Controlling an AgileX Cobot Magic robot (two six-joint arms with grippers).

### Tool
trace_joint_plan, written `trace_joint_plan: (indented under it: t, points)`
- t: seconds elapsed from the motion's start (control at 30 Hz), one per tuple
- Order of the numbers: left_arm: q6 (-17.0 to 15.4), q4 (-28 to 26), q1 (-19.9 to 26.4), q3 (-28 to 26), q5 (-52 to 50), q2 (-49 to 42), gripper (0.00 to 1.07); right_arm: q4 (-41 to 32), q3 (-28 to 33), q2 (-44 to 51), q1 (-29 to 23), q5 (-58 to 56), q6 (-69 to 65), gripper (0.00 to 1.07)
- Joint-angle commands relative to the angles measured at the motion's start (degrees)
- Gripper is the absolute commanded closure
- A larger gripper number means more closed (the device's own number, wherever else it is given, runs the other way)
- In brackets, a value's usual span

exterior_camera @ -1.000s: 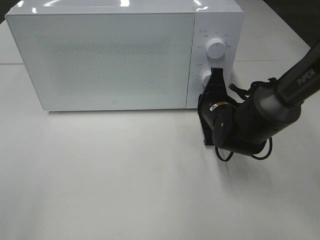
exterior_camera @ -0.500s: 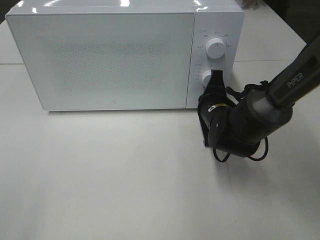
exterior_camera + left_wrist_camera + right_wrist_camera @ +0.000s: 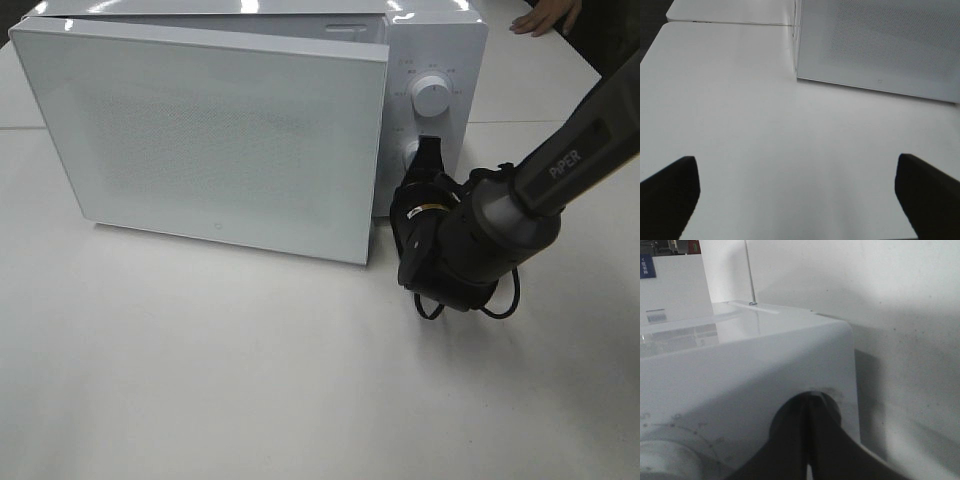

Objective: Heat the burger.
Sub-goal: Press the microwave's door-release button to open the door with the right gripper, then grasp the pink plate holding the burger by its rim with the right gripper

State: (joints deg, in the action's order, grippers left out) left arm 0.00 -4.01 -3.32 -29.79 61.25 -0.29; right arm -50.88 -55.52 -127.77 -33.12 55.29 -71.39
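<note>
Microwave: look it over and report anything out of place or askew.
The microwave door stands ajar: its right edge is swung out from the body at a slant, with a gap along the top. The right gripper, shut, has its tips at the lower control on the panel. No burger shows in any view, and the door hides the inside.

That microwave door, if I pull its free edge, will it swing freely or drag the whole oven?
The door stands ajar, so it probably swings easily. It looks like a stiff, flat panel, unlikely to flex. The microwave looks bulky, so it likely stays put.
</note>
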Motion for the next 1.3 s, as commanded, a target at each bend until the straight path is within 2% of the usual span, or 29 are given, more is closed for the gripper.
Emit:
trace_joint_plan:
  t: [0.03,0.53,0.67,0.93,1.3]
  points:
    - [0.0,0.0,0.17,0.23,-0.11,-0.34,0.08,4.41,-4.35,0.4,1.83,9.68,0.57,1.07]
    - [0.0,0.0,0.17,0.23,-0.11,-0.34,0.08,5.04,-2.81,2.75,1.6,6.13,1.89,1.07]
    - [0.0,0.06,0.17,0.23,-0.11,-0.34,0.08,5.16,-0.92,4.35,1.6,0.57,2.01,1.07]
    - [0.0,0.06,0.17,0.23,-0.11,-0.34,0.08,5.61,3.09,7.39,1.6,-2.86,3.32,1.07]
    - [0.0,0.06,0.17,0.23,-0.11,-0.34,0.08,11.06,8.59,12.83,1.6,-15.41,4.24,1.07]
